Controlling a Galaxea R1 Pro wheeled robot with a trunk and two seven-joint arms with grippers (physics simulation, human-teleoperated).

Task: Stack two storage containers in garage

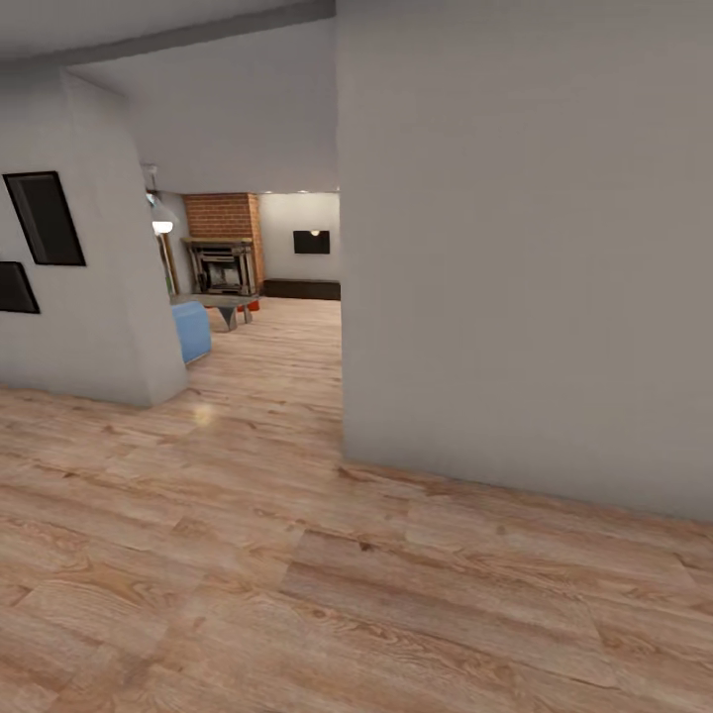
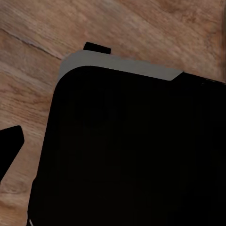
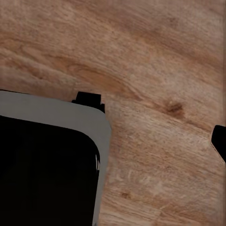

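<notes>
I am in a hallway on light wood planks. Through the opening ahead lies the living room [image 1: 259, 297], with a brick fireplace [image 1: 224, 255]. A small red-orange shape [image 1: 254, 306] sits low beside the coffee table [image 1: 220, 302]; it is too small to say whether it is one of the storage containers. One dark fingertip [image 2: 10, 146] of my left gripper shows far out at the picture's edge over the planks. A fingertip [image 3: 219, 141] of my right gripper likewise sits at the edge. Nothing is held in either. The garage is out of view.
A large grey wall [image 1: 525, 267] blocks the right side, its corner close ahead. Another wall [image 1: 89, 297] with dark frames [image 1: 45, 218] stands on the left, a blue sofa [image 1: 191, 332] behind it. My black, grey-rimmed base [image 2: 132, 150] shows under both wrists.
</notes>
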